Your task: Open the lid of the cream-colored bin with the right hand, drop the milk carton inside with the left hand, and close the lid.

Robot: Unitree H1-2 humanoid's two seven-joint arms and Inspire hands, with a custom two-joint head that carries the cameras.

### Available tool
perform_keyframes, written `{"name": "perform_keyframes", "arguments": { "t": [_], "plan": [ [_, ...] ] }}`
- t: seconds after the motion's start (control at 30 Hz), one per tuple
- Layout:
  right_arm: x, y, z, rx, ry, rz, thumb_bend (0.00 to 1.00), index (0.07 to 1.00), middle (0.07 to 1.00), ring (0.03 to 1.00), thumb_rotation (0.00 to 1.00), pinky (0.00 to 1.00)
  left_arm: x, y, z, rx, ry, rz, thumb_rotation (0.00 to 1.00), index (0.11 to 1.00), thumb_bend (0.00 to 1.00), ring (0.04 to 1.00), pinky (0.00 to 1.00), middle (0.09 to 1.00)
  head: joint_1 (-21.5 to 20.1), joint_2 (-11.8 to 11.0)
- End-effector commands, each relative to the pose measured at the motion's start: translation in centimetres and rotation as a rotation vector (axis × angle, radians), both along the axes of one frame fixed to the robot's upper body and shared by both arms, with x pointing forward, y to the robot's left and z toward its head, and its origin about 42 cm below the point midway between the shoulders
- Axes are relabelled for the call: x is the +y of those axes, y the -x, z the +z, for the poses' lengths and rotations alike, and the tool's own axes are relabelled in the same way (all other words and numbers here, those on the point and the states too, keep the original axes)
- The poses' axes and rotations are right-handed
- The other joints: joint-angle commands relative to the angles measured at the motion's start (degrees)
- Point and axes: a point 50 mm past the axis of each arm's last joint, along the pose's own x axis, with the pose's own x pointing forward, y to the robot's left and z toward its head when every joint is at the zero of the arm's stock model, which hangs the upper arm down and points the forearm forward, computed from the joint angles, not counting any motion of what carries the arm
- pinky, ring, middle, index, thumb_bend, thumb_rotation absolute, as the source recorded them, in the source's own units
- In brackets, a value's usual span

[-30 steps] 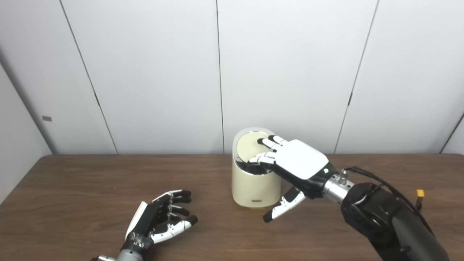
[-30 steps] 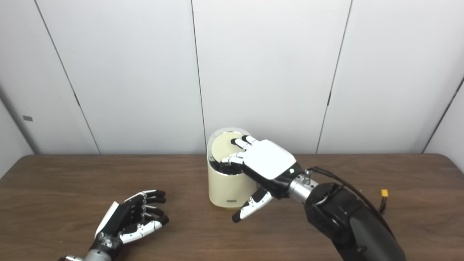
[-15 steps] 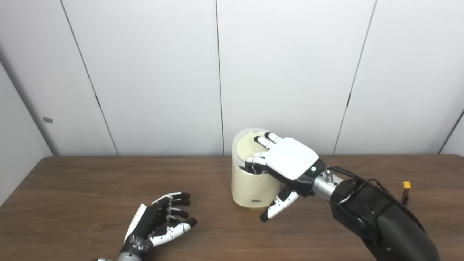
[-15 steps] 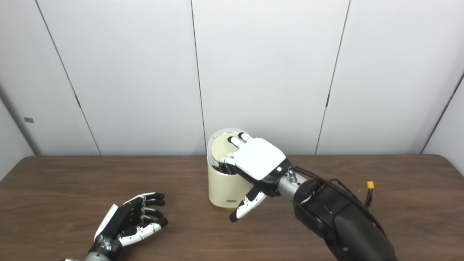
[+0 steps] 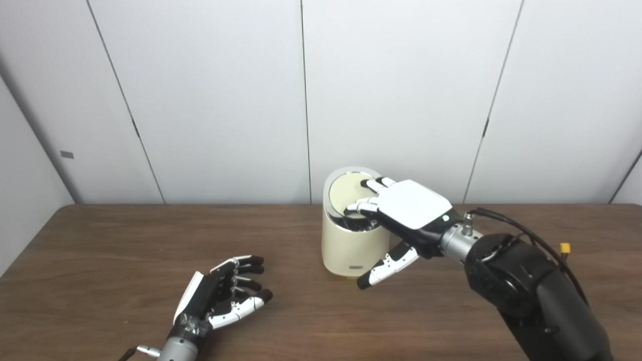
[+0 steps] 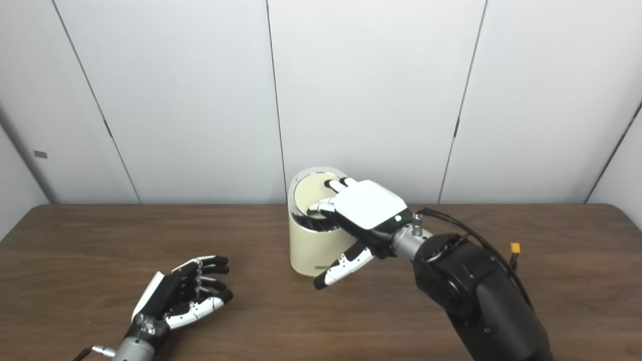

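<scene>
My right hand [image 5: 411,213] lay palm-down over the top of the bin [image 5: 351,248], its fingers [image 5: 368,205] spread and reaching onto the lid [image 5: 346,193], which lay shut. I held nothing in that hand; the fingertips touched or nearly touched the lid's cream face, though from these two head views I could not tell how firmly they pressed. The thumb [image 5: 383,265] hung down in front of the bin's right side, pointing toward the desk [image 5: 100,250], apart from the wall of the bin. Just under the fingers the front of the bin's top showed dark, with a bright metal rim around it. I could not make out the carton anywhere; the lid was shut, so I could not see inside.

My left hand [image 6: 180,296] rested low on the desk, well to the left of the right hand and nearer to me, palm turned up and inward. Its fingers were loosely curled and apart, holding nothing. The bin stood beyond it and to its right, clear of it.

A small yellow connector [image 5: 565,247] on a black cable sat behind my right forearm, off to that arm's right.
</scene>
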Motion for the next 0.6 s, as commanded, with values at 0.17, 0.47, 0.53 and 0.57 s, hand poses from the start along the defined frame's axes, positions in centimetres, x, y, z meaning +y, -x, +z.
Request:
{"name": "perform_keyframes", "arguments": {
  "t": [0.17,0.47,0.53,0.57],
  "plan": [
    [-2.4,0.0,1.2,-0.072,-0.18,-0.043,0.75,0.846,0.838,0.988,0.7,0.96,-0.1,-0.5,1.8,-0.082,-0.008,-0.016,0.23,0.773,0.67,0.619,0.51,0.74,0.1,0.24],
    [-4.3,0.1,0.8,-0.208,-0.326,-0.055,0.71,0.845,0.835,0.945,0.64,0.83,-0.1,-0.6,1.9,-0.079,-0.005,-0.017,0.24,0.77,0.68,0.62,0.52,0.735,0.13,0.2],
    [-4.8,0.4,0.3,-0.227,-0.366,-0.053,0.7,0.85,0.835,0.892,0.6,0.83,-0.2,-0.6,1.9,-0.086,-0.009,-0.019,0.24,0.768,0.68,0.618,0.51,0.733,0.13,0.2],
    [-5.2,0.5,-0.1,-0.234,-0.388,-0.057,0.7,0.853,0.833,0.852,0.58,0.83,-0.2,-0.6,2.0,-0.088,-0.01,-0.02,0.25,0.769,0.68,0.617,0.51,0.734,0.01,0.12]
  ]
}}
